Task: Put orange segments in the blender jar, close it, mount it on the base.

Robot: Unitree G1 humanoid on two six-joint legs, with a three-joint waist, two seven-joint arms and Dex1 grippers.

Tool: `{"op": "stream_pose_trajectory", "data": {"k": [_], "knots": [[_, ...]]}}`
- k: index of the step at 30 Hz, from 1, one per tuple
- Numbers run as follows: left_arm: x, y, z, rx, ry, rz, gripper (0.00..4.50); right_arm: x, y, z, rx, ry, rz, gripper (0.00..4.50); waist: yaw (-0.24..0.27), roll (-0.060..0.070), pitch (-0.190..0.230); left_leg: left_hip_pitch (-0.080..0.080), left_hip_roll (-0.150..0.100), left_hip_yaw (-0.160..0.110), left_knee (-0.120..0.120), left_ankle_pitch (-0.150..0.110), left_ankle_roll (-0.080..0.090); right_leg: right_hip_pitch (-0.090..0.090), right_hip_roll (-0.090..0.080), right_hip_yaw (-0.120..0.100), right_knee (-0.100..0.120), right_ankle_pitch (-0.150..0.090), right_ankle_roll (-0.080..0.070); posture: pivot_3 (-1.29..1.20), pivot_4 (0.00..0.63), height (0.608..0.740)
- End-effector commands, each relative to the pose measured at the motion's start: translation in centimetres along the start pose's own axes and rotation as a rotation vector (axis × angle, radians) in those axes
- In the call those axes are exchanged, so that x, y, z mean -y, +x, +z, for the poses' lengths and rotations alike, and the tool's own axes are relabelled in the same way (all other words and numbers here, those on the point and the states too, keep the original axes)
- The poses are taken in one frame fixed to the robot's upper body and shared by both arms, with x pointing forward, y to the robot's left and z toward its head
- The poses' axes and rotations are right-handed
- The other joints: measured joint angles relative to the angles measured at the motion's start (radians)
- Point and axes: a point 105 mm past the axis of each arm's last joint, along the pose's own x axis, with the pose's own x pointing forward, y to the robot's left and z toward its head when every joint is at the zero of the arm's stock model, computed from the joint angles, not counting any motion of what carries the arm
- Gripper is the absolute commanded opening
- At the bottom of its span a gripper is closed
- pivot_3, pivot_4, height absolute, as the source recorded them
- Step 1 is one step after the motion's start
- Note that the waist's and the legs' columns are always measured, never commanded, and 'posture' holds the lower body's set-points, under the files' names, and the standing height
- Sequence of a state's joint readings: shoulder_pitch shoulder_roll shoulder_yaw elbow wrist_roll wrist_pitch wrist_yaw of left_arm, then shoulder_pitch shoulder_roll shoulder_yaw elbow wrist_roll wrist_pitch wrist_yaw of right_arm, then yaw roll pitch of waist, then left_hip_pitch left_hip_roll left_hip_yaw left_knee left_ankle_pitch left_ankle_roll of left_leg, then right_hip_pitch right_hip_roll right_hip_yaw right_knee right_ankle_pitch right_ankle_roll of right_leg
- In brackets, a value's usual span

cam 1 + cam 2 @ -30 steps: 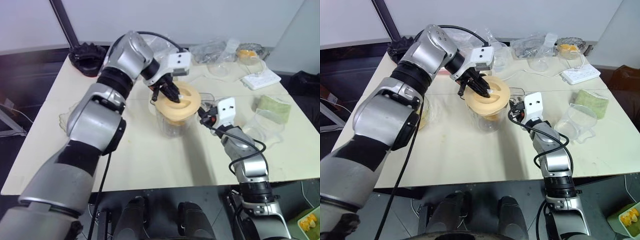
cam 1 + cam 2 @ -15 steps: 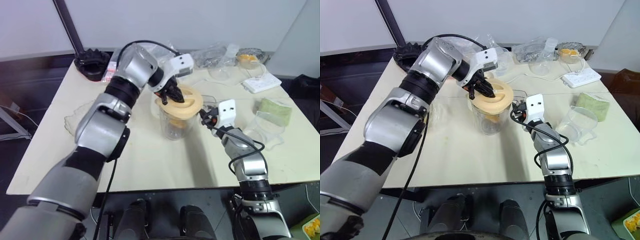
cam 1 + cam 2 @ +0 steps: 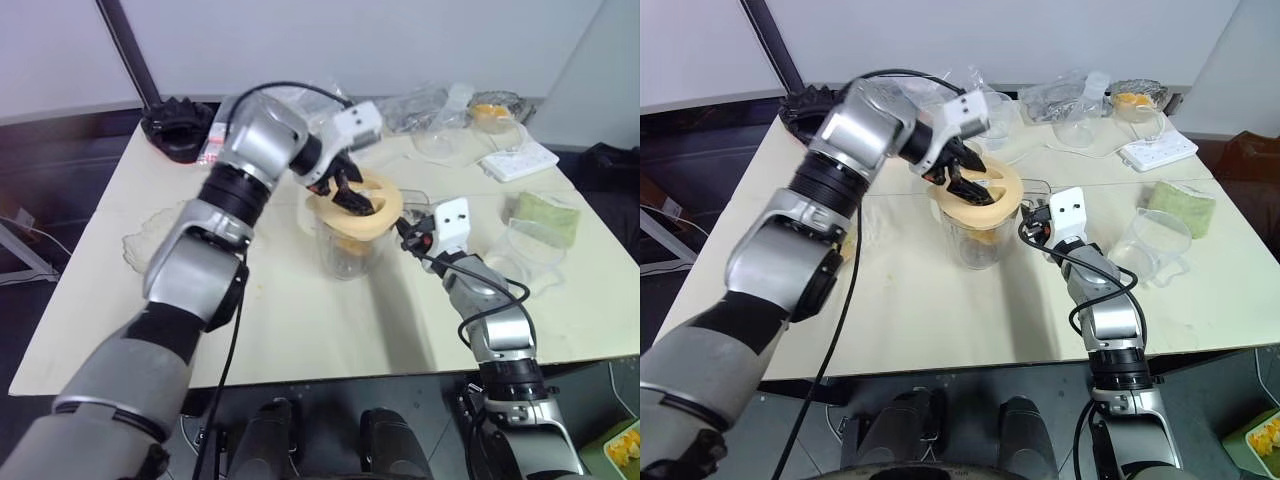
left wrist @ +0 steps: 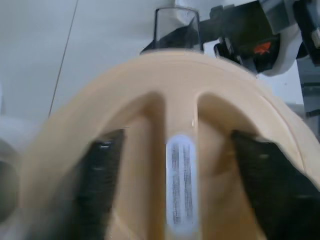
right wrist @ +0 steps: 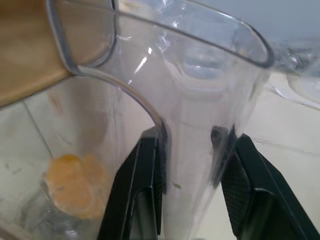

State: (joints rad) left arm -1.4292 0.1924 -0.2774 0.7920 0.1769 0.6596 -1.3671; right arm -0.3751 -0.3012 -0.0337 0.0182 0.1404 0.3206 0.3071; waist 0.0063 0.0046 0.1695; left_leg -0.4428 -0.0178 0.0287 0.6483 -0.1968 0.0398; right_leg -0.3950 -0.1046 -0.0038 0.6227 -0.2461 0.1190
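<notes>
- The left gripper is hanging over the pale orange lid, its black fingers spread wide on either side of the lid's raised centre ridge and not pinching it.
- The lid is sitting tilted on the mouth of the blender jar, directly under this gripper.
- The right gripper is reaching in level from the jar's right side, its two fingers pinching the clear side handle of the jar.
- Through the jar wall, beyond the right gripper's fingers, the orange segments are lying glossy and yellow-orange at the jar's bottom.
- The jar is standing upright on the cream table, near its middle.
- Toward the robot from both grippers, the tabletop is lying bare up to its near edge.
- To the right of the right gripper, a smaller clear cup and a green cloth are sitting near the table's right edge.
- Beyond the grippers, a white power strip, crumpled clear bags and a bowl with orange pieces are crowding the far edge.
- Beyond the left gripper, off to its left, a black round part is resting at the far left corner.
</notes>
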Motion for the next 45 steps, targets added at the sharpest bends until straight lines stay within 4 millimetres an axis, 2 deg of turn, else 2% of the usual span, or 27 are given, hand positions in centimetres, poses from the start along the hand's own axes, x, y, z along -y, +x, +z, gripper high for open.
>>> {"op": "stream_pose_trajectory", "data": {"k": [1, 4, 6, 8, 10, 12, 13, 16, 18, 19, 21, 22, 24, 26, 28, 30, 32, 34, 41, 43, 45], "knots": [[0.5, -2.0, 3.2, 0.113, 0.005, -0.018, 4.12, -0.4, 0.0, 1.1, 0.028, -0.086, 0.035, 1.00, 0.006, -0.001, 0.001, 0.000, 0.000, 0.000, 0.000, 0.000, 0.000, 0.000, 0.000, 0.000, 0.001, 0.000, 0.000, 0.00, 0.150, 0.740], [0.3, -4.7, 5.8, 0.225, 0.009, 0.021, 4.12, -0.2, -0.2, 0.7, 0.013, -0.088, 0.033, 1.00, 0.002, -0.004, 0.004, -0.003, 0.000, 0.000, 0.001, 0.000, 0.000, -0.003, 0.000, 0.000, 0.002, 0.000, 0.000, 0.00, 0.150, 0.740], [-0.4, -7.0, 7.4, 0.354, 0.061, 0.116, 4.12, 0.0, -0.3, 0.5, 0.000, -0.085, 0.023, 1.00, -0.003, -0.005, 0.006, -0.006, 0.000, 0.001, 0.001, 0.000, 0.000, -0.007, 0.000, 0.000, 0.003, 0.000, 0.000, 0.00, 0.150, 0.740], [-1.5, -9.0, 8.2, 0.457, 0.168, 0.295, 4.12, 0.5, -0.4, 0.4, -0.007, -0.076, -0.002, 1.00, -0.003, -0.005, 0.005, -0.007, 0.000, 0.001, 0.000, 0.001, -0.001, -0.009, 0.000, 0.001, 0.005, 0.002, 0.005, 0.00, 0.150, 0.740], [-2.5, -10.3, 7.6, 0.505, 0.184, 0.419, 4.12, 0.9, -0.4, 0.5, -0.002, -0.065, -0.029, 1.00, -0.002, -0.005, 0.005, -0.006, 0.000, 0.001, -0.001, 0.001, -0.001, -0.009, 0.000, 0.001, 0.006, 0.001, 0.005, 0.00, 0.150, 0.740], [-3.7, -11.9, 6.2, 0.546, 0.062, 0.516, 4.12, 1.6, -0.4, 0.8, -0.008, -0.035, -0.075, 1.00, 0.000, -0.005, 0.005, -0.004, 0.000, 0.001, -0.002, 0.001, -0.001, -0.008, 0.000, 0.001, 0.008, 0.001, 0.005, 0.00, 0.150, 0.740], [-3.6, -12.6, 5.2, 0.559, 0.073, 0.546, 4.12, 1.9, -0.5, 1.2, 0.001, -0.007, -0.088, 1.00, -0.001, -0.004, 0.005, -0.003, 0.000, 0.001, -0.002, 0.002, -0.002, -0.008, 0.000, 0.001, 0.008, 0.002, 0.005, 0.00, 0.150, 0.740], [-2.4, -13.3, 3.4, 0.566, 0.112, 0.560, 4.12, 2.5, -0.8, 2.5, 0.028, 0.034, -0.099, 1.00, 0.000, -0.004, 0.006, -0.003, 0.000, 0.001, -0.002, 0.003, -0.004, -0.008, 0.000, 0.002, 0.008, 0.002, 0.005, 0.00, 0.150, 0.740], [-1.4, -13.3, 1.2, 0.525, 0.117, 0.571, 4.12, 3.1, -1.0, 3.8, 0.055, 0.050, -0.108, 1.00, 0.004, -0.005, 0.006, -0.007, 0.000, 0.001, -0.002, 0.003, -0.004, -0.010, 0.000, 0.001, 0.008, 0.002, 0.005, 0.00, 0.150, 0.740], [-0.7, -13.3, -0.5, 0.497, 0.127, 0.578, 4.12, 3.8, -1.0, 4.8, 0.066, 0.049, -0.135, 1.00, 0.003, -0.005, 0.006, -0.008, 0.000, 0.001, -0.002, 0.003, -0.005, -0.012, 0.000, 0.002, 0.007, 0.002, 0.005, 0.00, 0.150, 0.740], [1.6, -12.8, -4.5, 0.428, 0.157, 0.584, 4.12, 6.4, -1.2, 8.0, 0.089, -0.005, -0.248, 1.00, -0.004, -0.002, 0.007, -0.010, -0.002, 0.002, -0.003, 0.003, -0.005, -0.014, -0.003, 0.002, 0.007, 0.002, 0.005, 0.00, 0.150, 0.740], [2.5, -12.5, -5.9, 0.404, 0.147, 0.581, 4.12, 7.2, -1.4, 9.4, 0.105, -0.008, -0.279, 1.00, -0.007, -0.001, 0.009, -0.010, -0.002, 0.004, -0.004, 0.003, -0.005, -0.016, -0.007, 0.004, 0.007, 0.002, 0.003, 0.00, 0.150, 0.740], [3.7, -12.0, -7.4, 0.388, 0.107, 0.573, 4.12, 8.3, -1.5, 11.2, 0.119, -0.005, -0.309, 1.00, -0.004, -0.001, 0.010, -0.013, -0.004, 0.004, -0.004, 0.003, -0.008, -0.019, -0.010, 0.004, 0.008, 0.000, 0.000, 0.00, 0.150, 0.740], [4.7, -11.5, -9.4, 0.356, 0.055, 0.582, 4.12, 9.3, -1.6, 13.7, 0.138, -0.038, -0.329, 1.00, 0.000, -0.002, 0.010, -0.021, -0.004, 0.003, -0.004, 0.004, -0.011, -0.026, -0.010, 0.002, 0.009, 0.002, -0.001, 0.00, 0.150, 0.740], [5.3, -11.2, -10.3, 0.338, 0.030, 0.590, 4.12, 9.9, -1.7, 15.1, 0.145, -0.054, -0.340, 1.00, -0.002, -0.002, 0.010, -0.022, -0.004, 0.003, -0.005, 0.004, -0.011, -0.029, -0.009, 0.003, 0.008, 0.002, -0.001, 0.00, 0.150, 0.740], [5.5, -11.2, -11.8, 0.314, -0.012, 0.628, 4.12, 10.2, -1.5, 17.6, 0.175, -0.086, -0.335, 1.00, -0.004, -0.002, 0.010, -0.021, -0.003, 0.003, -0.007, 0.005, -0.010, -0.029, -0.009, 0.002, 0.008, 0.002, -0.001, 0.00, 0.150, 0.740], [5.6, -11.2, -12.8, 0.320, -0.063, 0.680, 4.12, 9.7, -0.5, 21.3, 0.247, -0.077, -0.300, 1.00, -0.015, -0.001, 0.011, -0.021, -0.003, 0.004, -0.010, 0.006, -0.010, -0.030, -0.009, 0.002, 0.008, 0.002, -0.001, 0.00, 0.150, 0.740], [5.7, -11.0, -12.7, 0.343, -0.087, 0.701, 4.12, 8.9, 0.6, 23.0, 0.285, -0.036, -0.247, 1.00, -0.024, 0.001, 0.012, -0.020, -0.003, 0.007, -0.011, 0.008, -0.009, -0.031, -0.009, 0.003, 0.008, 0.002, -0.002, 0.00, 0.150, 0.740], [5.4, -11.2, -12.7, 0.375, -0.127, 0.754, 4.12, 3.8, 5.3, 25.8, 0.349, 0.129, -0.031, 1.00, -0.026, 0.000, 0.012, -0.019, -0.001, 0.007, -0.012, 0.008, -0.009, -0.031, -0.002, 0.003, 0.009, 0.004, 0.003, 0.00, 0.150, 0.740], [5.4, -11.3, -12.8, 0.376, -0.131, 0.758, 4.12, 2.8, 6.2, 26.0, 0.352, 0.158, 0.004, 1.00, -0.021, -0.001, 0.012, -0.020, -0.001, 0.007, -0.012, 0.009, -0.009, -0.031, -0.002, 0.003, 0.009, 0.004, 0.003, 0.00, 0.150, 0.740], [5.3, -11.5, -12.9, 0.373, -0.132, 0.772, 4.12, 2.1, 7.0, 25.4, 0.336, 0.146, 0.024, 1.00, -0.017, -0.001, 0.012, -0.020, -0.001, 0.007, -0.012, 0.009, -0.009, -0.031, -0.002, 0.003, 0.009, 0.004, 0.003, 0.00, 0.150, 0.740]]}}
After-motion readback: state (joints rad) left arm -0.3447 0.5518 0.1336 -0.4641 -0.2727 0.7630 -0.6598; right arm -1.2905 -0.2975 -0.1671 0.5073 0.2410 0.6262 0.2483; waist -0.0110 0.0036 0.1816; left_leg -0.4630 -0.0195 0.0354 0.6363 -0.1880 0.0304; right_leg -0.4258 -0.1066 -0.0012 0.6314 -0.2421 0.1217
